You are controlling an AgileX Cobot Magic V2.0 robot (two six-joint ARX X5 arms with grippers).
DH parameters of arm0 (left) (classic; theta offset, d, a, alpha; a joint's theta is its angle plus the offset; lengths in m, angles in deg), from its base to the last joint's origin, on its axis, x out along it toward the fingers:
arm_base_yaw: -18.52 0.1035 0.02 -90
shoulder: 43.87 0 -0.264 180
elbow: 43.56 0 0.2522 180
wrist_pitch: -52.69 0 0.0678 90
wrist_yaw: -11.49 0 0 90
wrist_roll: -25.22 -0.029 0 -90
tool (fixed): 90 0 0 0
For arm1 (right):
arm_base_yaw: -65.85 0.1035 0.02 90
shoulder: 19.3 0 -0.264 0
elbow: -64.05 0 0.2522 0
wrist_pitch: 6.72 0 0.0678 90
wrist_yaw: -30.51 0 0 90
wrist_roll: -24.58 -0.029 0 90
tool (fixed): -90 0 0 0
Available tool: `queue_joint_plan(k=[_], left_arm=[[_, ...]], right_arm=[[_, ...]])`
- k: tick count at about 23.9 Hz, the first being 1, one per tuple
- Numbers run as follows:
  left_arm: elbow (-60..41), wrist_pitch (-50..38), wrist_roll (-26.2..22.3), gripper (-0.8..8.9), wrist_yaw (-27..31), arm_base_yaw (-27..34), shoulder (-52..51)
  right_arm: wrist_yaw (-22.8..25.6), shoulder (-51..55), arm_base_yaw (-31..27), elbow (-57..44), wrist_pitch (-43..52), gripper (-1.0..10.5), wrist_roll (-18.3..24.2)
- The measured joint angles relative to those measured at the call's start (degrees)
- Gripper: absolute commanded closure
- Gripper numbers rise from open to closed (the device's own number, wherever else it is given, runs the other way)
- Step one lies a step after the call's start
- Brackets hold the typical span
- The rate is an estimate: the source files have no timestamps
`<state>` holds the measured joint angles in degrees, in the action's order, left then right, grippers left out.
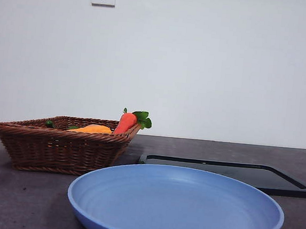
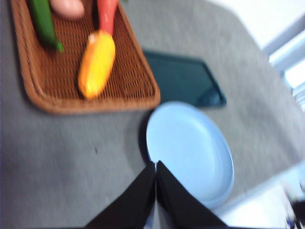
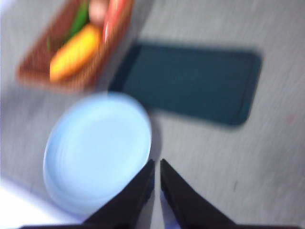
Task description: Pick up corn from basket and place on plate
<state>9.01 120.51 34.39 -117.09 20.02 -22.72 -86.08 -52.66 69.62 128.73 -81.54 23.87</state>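
The orange-yellow corn [image 2: 96, 64] lies inside the brown wicker basket [image 2: 43, 86]; in the front view only the corn's top [image 1: 91, 128] shows over the basket's rim [image 1: 59, 149]. The light-blue plate [image 1: 176, 205] sits empty in the foreground, right of the basket. My left gripper [image 2: 156, 164] hangs high over the table near the plate [image 2: 188, 150], jaws shut, holding nothing. My right gripper [image 3: 157, 163] is also high, beside the plate [image 3: 97, 148], jaws shut and empty. Neither arm shows in the front view.
A carrot [image 1: 125, 122] with green leaves leans on the basket's right rim. A green vegetable [image 2: 43, 21] and a peach-coloured egg-like thing [image 2: 68, 6] also lie in the basket. A flat black tray [image 1: 233, 173] lies behind the plate, to the right.
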Motion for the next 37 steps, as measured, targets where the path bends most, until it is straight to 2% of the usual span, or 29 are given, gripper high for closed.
queue_joint_plan(k=[3, 8, 13, 16, 27, 37], left_arm=[[1.88, 7.76, -5.44, 8.07, -0.07, -1.88, 3.26], [1.97, 8.04, -7.65, 7.84, -0.17, -2.56, 3.58], [1.97, 8.0, -7.74, 4.65, -0.17, -2.56, 3.58], [1.97, 7.85, -7.74, 3.83, -0.17, -2.56, 3.58], [1.97, 7.15, -7.08, 3.84, -0.17, -2.56, 3.58], [1.97, 6.91, -6.82, 3.84, -0.17, -2.56, 3.58]], right_arm=[[-0.24, -1.77, 2.05, 0.07, -4.35, 9.4, 2.6], [-0.26, -2.01, 4.11, 0.07, -4.76, 9.4, 3.54], [-0.24, -2.03, 4.13, 0.07, -4.76, 6.9, 3.54], [-0.24, -2.03, 4.13, 0.07, -4.76, 6.5, 3.48], [-0.57, -6.19, 4.57, 0.07, -2.45, 6.5, 1.75], [-0.7, -20.5, 9.38, 0.07, 5.64, 6.5, -0.17]])
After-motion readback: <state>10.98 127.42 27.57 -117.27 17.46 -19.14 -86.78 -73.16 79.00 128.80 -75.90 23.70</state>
